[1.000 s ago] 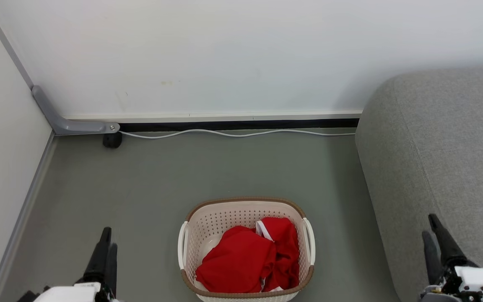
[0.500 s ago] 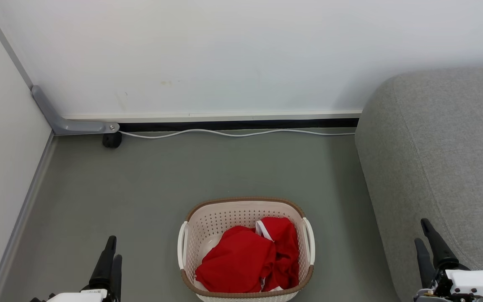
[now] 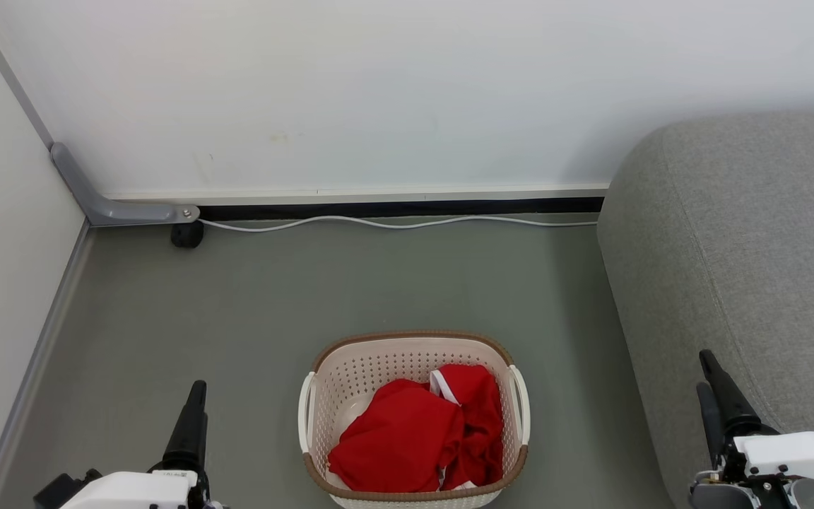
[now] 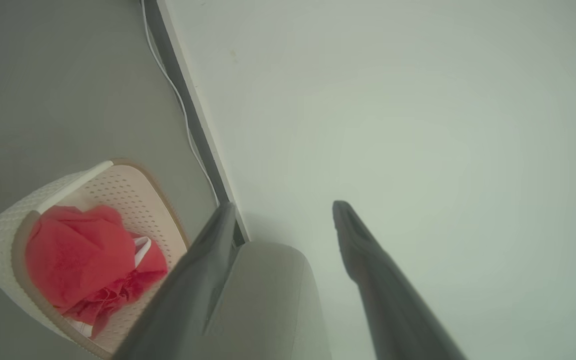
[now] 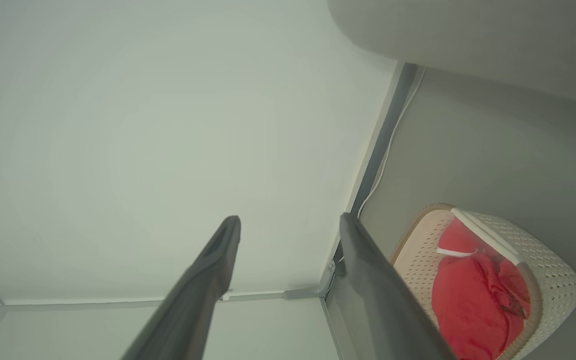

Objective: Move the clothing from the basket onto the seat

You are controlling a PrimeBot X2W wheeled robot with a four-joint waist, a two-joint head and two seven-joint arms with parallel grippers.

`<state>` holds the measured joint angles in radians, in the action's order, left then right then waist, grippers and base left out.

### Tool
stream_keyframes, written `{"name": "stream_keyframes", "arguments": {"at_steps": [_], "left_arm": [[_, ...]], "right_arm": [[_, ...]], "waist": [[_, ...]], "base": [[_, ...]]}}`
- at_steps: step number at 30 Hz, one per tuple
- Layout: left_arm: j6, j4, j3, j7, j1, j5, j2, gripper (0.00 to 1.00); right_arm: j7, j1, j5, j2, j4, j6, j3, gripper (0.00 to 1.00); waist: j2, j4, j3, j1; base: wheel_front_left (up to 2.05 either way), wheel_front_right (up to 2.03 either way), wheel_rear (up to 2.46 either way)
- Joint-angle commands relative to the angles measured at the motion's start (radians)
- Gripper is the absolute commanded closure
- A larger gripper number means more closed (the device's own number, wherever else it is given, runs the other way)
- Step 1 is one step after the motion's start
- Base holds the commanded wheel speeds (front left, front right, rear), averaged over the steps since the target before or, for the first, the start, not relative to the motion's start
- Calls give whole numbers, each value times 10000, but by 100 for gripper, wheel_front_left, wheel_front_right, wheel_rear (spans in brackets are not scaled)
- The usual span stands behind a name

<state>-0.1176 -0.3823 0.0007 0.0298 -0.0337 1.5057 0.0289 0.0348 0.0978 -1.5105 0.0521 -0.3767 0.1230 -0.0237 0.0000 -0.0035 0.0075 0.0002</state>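
- Clothing is lying well apart from its destination, the seat: count one, a large grey cushion, sitting just beside the right gripper on its outer side and stretching on ahead of its fingertips.
- Basket: count one, cream with a brown rim and two white handles. It is sitting on the floor between the two grippers, inward of and below each. One handle is facing each gripper, so its long axis is seemingly running from gripper to gripper.
- Clothing, red with white trim: lying heaped inside the basket and covering most of its bottom. A broad fold is lying on the side of the left gripper and a trimmed fold on the right gripper's side. This is probably two garments, though the heap is not letting the count be told. No clear long axis is showing.
- Left gripper: count one, fingers standing spread, holding nothing and pointing at the wall. It is judged slightly the nearer to the basket.
- Right gripper: count one, fingers likewise spread and empty. It is judged the nearer to the seat, so the coming lift is calling for a reach inward and down, then a carry outward.
- Cable: count one, white, lying along the wall's foot, well ahead of both sets of fingertips.
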Motion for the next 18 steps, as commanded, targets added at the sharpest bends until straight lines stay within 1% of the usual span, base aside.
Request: {"name": "stream_keyframes", "arguments": {"at_steps": [1, 9, 11, 12, 18], "left_arm": [[-39, 198, 15, -77, -604, -254, 187, 0], [-46, 171, -82, -313, -788, -1668, 271, 0], [-48, 174, -135, -372, -825, -2085, 302, 0], [-50, 171, -183, -430, -863, -2497, 336, 0], [-56, 128, -317, -607, -985, -3703, 391, 0]], "right_arm": [[-139, 527, 237, 235, 163, 40, 97, 0], [-375, 777, 1411, 370, 7, 43, 303, 0], [-434, 834, 1789, 403, -41, 44, 370, 0], [-491, 893, 2199, 447, -99, 44, 457, 0], [-668, 1060, 3297, 508, -288, 47, 643, 0]], "waist": [[0, -2, 4, -2], [0, -16, 28, -2], [0, -19, 32, -2], [0, -20, 37, -2], [0, -16, 47, -2]], "base": [[0, 0, 0], [0, 0, 0], [0, 0, 0], [0, 0, 0], [0, 0, 0]]}}
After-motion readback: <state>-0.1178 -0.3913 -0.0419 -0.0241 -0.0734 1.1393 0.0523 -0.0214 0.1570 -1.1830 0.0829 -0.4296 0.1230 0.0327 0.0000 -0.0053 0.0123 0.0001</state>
